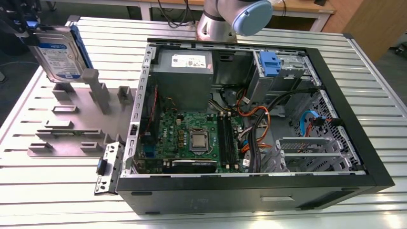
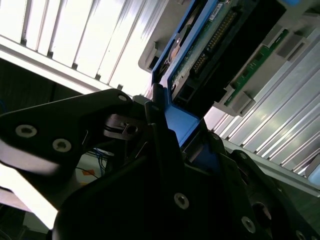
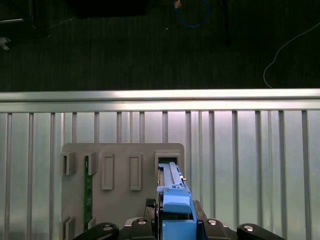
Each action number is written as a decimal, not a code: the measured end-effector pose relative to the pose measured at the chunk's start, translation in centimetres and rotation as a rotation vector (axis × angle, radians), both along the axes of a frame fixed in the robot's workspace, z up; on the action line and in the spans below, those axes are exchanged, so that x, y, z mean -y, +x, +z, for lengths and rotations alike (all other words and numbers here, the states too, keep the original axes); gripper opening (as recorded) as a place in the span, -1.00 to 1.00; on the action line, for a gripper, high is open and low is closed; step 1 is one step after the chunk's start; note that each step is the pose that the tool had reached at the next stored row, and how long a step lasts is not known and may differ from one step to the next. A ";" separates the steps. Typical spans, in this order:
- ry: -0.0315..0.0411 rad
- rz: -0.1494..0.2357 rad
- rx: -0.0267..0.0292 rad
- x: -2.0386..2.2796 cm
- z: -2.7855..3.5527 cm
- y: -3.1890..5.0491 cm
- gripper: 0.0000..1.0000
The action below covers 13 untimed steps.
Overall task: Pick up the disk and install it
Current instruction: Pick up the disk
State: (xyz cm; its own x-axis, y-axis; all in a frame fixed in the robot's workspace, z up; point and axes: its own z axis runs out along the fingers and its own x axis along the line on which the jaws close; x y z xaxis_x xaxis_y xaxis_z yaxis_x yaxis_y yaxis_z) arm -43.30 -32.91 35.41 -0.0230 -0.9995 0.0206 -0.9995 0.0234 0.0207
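Observation:
The disk, a silver drive with a blue-and-white label in a blue carrier, stands on edge at the exterior view's far left, above the grey holder plate. My gripper is shut on its upper end, clamping the blue carrier. In the second wrist view the black fingers press on the blue carrier, with the disk reaching away toward the plate. The first wrist view looks down the disk's thin edge to a slot in the holder plate; whether its lower end touches the slot is unclear.
An open black computer case lies on the slatted metal table, with a blue-latched drive bay at its far corner. The arm's base stands behind it. A green board sits in another slot of the plate.

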 end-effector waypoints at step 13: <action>-0.0001 0.000 0.0001 0.00 0.28 0.00 -0.27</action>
